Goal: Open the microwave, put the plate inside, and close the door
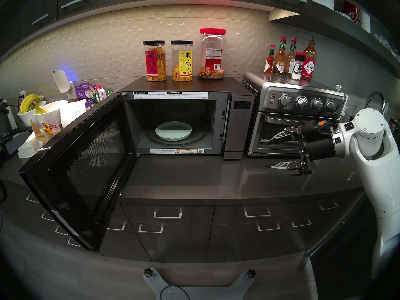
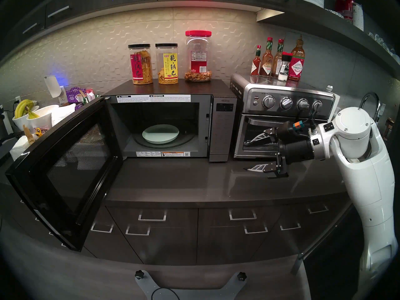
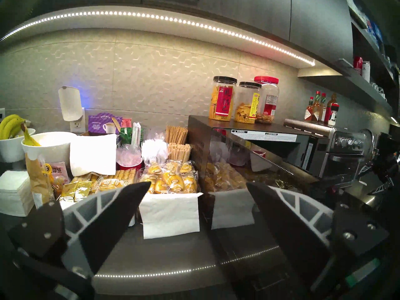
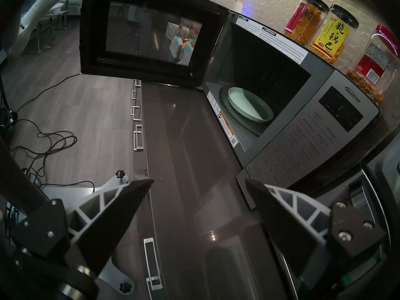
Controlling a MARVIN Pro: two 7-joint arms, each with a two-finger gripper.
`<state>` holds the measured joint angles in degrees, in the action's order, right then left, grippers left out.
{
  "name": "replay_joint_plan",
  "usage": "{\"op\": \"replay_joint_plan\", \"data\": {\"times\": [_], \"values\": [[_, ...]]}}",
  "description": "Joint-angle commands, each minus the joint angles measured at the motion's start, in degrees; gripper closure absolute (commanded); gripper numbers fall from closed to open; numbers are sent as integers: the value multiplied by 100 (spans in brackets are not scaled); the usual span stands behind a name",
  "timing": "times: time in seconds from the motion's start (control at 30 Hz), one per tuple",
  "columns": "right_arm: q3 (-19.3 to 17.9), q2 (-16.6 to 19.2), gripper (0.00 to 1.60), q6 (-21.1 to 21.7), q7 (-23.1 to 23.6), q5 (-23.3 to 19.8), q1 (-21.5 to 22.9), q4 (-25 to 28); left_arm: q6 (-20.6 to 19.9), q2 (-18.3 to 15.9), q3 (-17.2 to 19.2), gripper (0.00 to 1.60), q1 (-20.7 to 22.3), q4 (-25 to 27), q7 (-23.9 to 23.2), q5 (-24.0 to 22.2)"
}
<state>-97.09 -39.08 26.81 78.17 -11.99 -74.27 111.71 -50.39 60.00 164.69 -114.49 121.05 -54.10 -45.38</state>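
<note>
Dark grey counter (image 1: 194, 174) is carrying the microwave (image 1: 179, 85) in the head view, whose door (image 1: 73, 163) is standing swung wide toward the left while the plate (image 1: 173, 131) is lying flat on the glass turntable inside; judging by this, opening and placing are done and only closing is remaining. Beside the toaster oven (image 1: 298, 111), the right gripper (image 1: 267, 153) is hanging over the counter with jaws spread wide, holding nothing.

From the left wrist view, the left gripper (image 3: 198, 186) is showing its jaws wide apart and empty, facing the snack boxes (image 3: 168, 180) and the door's glossy outer face (image 3: 249, 163) (mirroring those snacks).

From the right wrist view, the pale mint plate (image 4: 250, 104) is looking plain, round and shallow, sitting a little off centre on the turntable, and the door's mesh window (image 4: 151, 33) is facing the camera
</note>
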Motion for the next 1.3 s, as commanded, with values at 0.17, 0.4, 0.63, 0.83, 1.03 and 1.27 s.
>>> {"op": "replay_joint_plan", "data": {"times": [0.17, 0.4, 0.63, 0.83, 1.03, 1.27], "values": [[-23, -10, 0, 14, 10, -38, 56, 4, 807, 152, 31, 0, -819, 216, -992, 186], [-22, -11, 0, 19, 14, -46, 64, 0, 1523, 220, 31, 0, -1179, 147, -1518, 328], [-17, -12, 0, 29, 22, -58, 77, -7, 2302, 147, 31, 0, -1330, -44, -2309, 449], [-11, -10, 0, 38, 24, -67, 86, -12, 2794, 96, 31, 0, -1312, -248, -2865, 486], [-1, -5, 0, 46, 25, -79, 97, -18, 2948, -7, 31, 0, -1259, -416, -3090, 477], [9, 6, 0, 50, 20, -94, 103, -23, 2884, -28, 31, 0, -1253, -397, -3090, 415]]}}
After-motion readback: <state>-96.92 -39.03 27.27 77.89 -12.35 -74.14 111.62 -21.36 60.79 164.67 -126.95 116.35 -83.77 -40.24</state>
